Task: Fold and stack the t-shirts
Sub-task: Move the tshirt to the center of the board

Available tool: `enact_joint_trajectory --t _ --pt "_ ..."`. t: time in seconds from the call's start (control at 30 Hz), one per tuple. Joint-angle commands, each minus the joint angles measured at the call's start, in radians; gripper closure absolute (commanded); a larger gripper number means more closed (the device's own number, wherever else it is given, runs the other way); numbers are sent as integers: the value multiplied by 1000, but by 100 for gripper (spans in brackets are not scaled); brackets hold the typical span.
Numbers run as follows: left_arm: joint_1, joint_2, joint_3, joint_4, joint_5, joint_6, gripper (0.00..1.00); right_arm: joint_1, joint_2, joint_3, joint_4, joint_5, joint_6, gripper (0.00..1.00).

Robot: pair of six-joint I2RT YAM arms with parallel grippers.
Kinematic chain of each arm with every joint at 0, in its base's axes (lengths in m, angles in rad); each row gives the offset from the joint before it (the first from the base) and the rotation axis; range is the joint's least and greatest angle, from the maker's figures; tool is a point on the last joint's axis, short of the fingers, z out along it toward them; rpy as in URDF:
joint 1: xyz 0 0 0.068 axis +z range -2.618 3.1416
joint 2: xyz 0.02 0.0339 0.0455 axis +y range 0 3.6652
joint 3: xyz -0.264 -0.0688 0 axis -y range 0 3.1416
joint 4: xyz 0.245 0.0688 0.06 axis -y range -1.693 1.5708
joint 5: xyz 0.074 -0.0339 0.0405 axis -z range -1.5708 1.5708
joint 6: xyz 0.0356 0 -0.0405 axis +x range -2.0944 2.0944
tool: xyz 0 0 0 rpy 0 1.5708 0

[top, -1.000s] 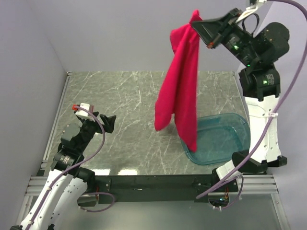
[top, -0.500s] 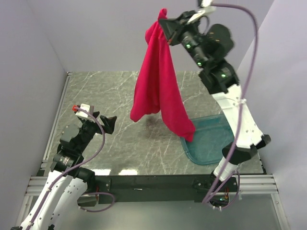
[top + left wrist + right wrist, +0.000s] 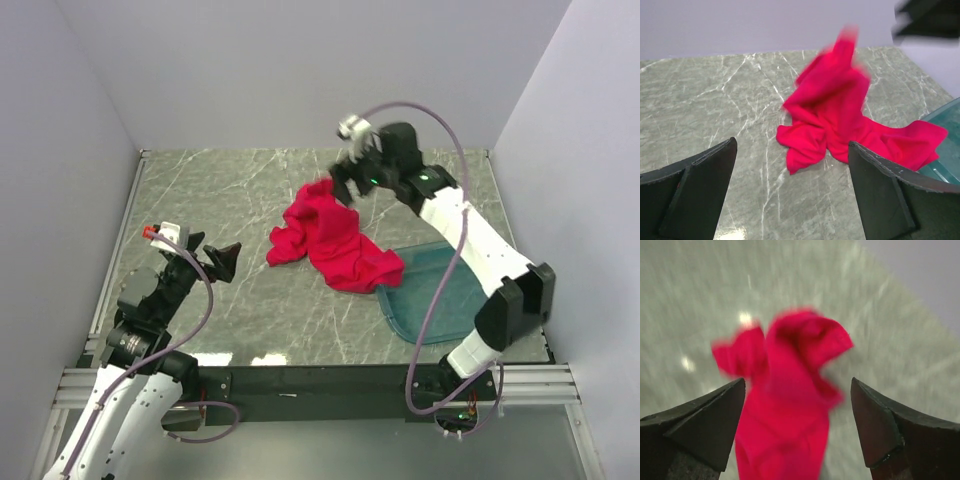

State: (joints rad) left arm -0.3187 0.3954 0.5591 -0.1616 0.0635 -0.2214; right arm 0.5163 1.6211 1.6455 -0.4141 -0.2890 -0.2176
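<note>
1. Closest in, the left gripper [image 3: 212,250] hangs well above the near-left part of the table [image 3: 230,190]. Its jaws are spread wide with nothing between them.
2. Ahead of that gripper and a bit to its right is the t-shirt [image 3: 335,245]. It's plain bright red, not folded at all, just a crumpled heap on the table. From the left wrist camera the t-shirt [image 3: 835,115] has one lobe bunched toward the gripper, another trailing off to the right, and a blurry peak sticking up at the far end.
3. That right-hand end reaches the rim of a see-through teal tray [image 3: 450,300] and looks like it's lying on the corner.
4. The right gripper [image 3: 340,185] is just above the far end of the heap, with its fingers wide apart. In its own camera the t-shirt [image 3: 790,405] sits below the right gripper [image 3: 797,382], all smeared by blur, so I can't tell if the cloth touches the fingertips.
5. There's bare marble between the left gripper and the heap, and more on the far left. Walls [image 3: 280,70] close in the left, far and right edges, and the tray fills the near-right corner.
</note>
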Motion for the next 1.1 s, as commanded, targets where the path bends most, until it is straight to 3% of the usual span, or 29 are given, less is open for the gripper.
enact_joint_trajectory --t 0.0,0.17,0.23,0.43,0.77,0.87,0.9,0.97,1.0,1.07 --pt "-3 -29 -10 56 29 22 1 -132 -197 -120 -129 -177 -204 9" --pt "-3 -24 -11 60 22 14 1 -170 -314 -297 -380 -256 -374 15" --pt "-3 -20 -8 59 30 13 1 -164 -323 -369 -416 -198 -379 16" --pt "-5 -38 -10 60 48 7 1 -164 -239 -481 -413 57 -321 20" --pt "-5 -47 -10 53 42 8 1 -165 -176 -506 -385 99 -263 27" --pt "-5 -43 -8 54 47 8 1 -165 -176 -524 -403 67 -270 42" --pt "-5 -40 -8 54 50 8 1 -164 -179 -527 -411 13 -278 54" --pt "-5 -38 -11 57 52 8 1 -165 -187 -526 -434 -48 -290 64" --pt "-5 -35 -11 59 52 8 1 -165 -191 -521 -443 -96 -296 75" --pt "-5 -35 -10 56 52 8 0 -164 -198 -495 -463 -133 -304 87"
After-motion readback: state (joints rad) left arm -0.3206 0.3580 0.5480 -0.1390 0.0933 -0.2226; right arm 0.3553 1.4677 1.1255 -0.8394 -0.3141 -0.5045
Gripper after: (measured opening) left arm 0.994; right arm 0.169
